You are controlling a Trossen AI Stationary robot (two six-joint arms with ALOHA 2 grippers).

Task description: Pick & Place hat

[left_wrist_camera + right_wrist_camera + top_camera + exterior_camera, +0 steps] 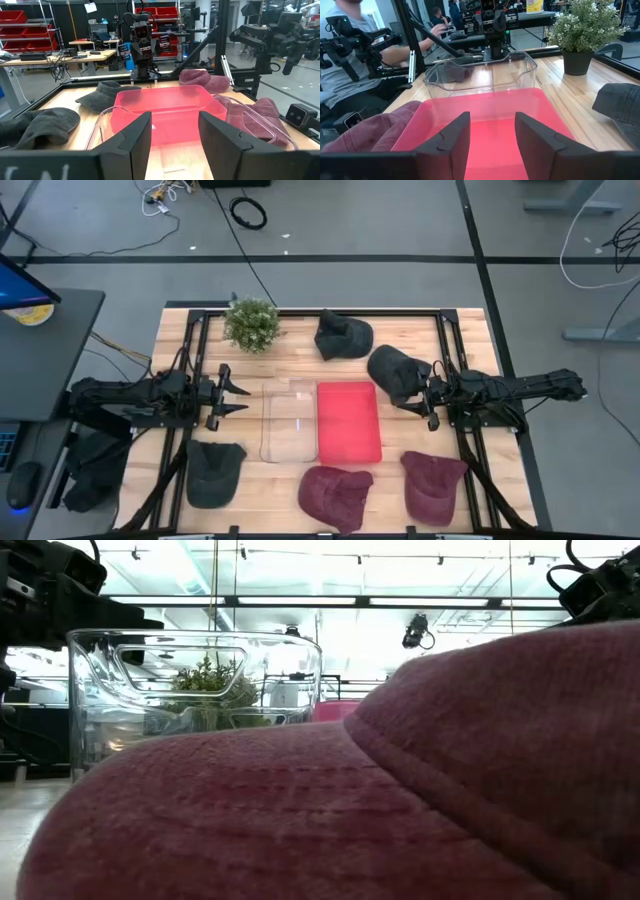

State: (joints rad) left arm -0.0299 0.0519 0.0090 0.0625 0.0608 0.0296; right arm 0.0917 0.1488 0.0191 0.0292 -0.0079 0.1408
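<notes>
Several caps lie on the wooden table. Two dark ones lie at the far side [343,335] [393,370], a dark green one at the near left [213,472], and two maroon ones at the near edge [335,496] [433,483]. A clear bin [288,420] and a red bin [348,422] stand side by side in the middle. My left gripper [240,393] [175,125] is open and empty, left of the clear bin. My right gripper [410,393] [490,125] is open and empty, at the red bin's right side, just beside the nearer dark cap [620,105].
A potted plant [251,323] stands at the far left of the table. Black frame rails [195,360] run along the left and right sides. One maroon cap [400,800] fills the low view, with the clear bin [190,680] behind it. A person [350,65] sits at the near side of the table.
</notes>
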